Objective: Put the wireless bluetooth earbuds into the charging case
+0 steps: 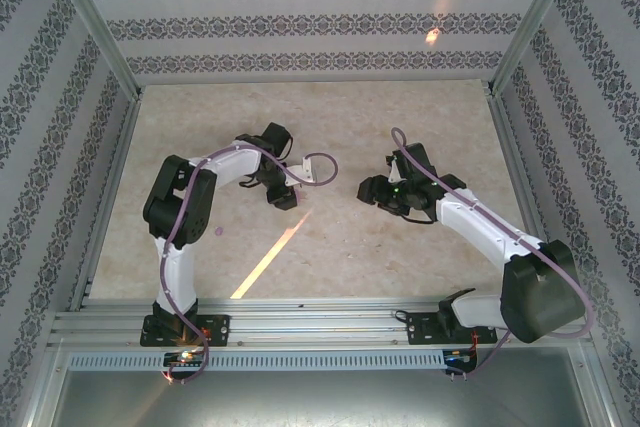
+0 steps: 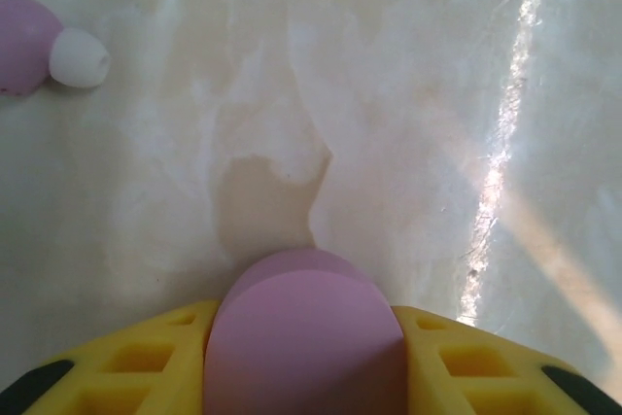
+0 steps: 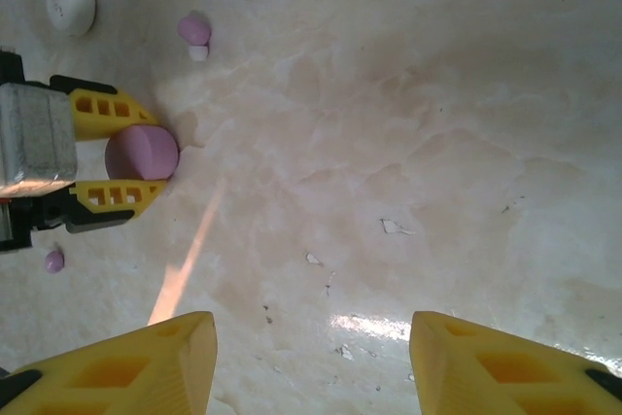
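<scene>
Left fingers (image 2: 175, 347): closed on the pink-lilac oval plastic charging case (image 2: 303, 337); whether it rests on the pale marbled desk (image 2: 418, 94) I cannot tell.
Right fingers (image 3: 136, 366): spread wide, nothing between them.
Lilac-purple white-tipped plastic earbud (image 2: 39, 44): on the desk, at 10 o'clock from the left fingers and well apart, its long axis running 9-to-3.
Second lilac-purple earbud (image 3: 54, 259): at 9 o'clock from the right fingers.
Likely picker: the left fingers, once the right ones have taken the case; the white-tipped earbud lies at 11 o'clock from the right fingers.

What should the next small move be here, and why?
Probably send the open, empty right gripper toward the charging case in the left gripper, to take it over; the white-tipped earbud lies loose on the table nearby.
</scene>
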